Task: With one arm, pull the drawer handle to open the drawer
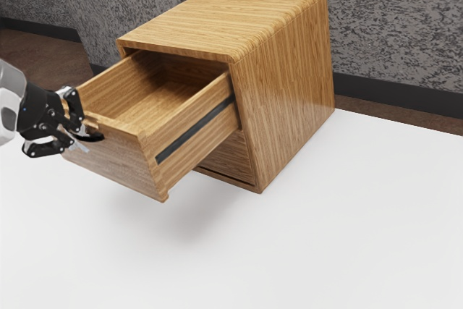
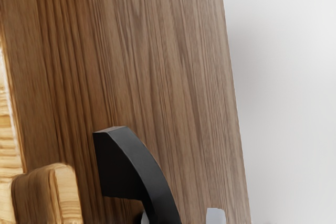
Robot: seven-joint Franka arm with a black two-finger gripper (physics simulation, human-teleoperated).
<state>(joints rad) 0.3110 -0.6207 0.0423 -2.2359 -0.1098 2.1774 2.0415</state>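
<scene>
So the drawer (image 1: 189, 127) is pulled way out of the cabinet (image 1: 283, 85), sticking out to the near left over the white bench (image 1: 325, 236). The tool (image 1: 85, 122) sits right at the little black handle (image 2: 46, 195) on the drawer's front, at the left. Can't tell if it's actually clamped on the handle or just hooked around it.

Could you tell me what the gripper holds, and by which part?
Cannot be told: the gripper sits at the handle of the drawer, but a grip isn't visible.
</scene>
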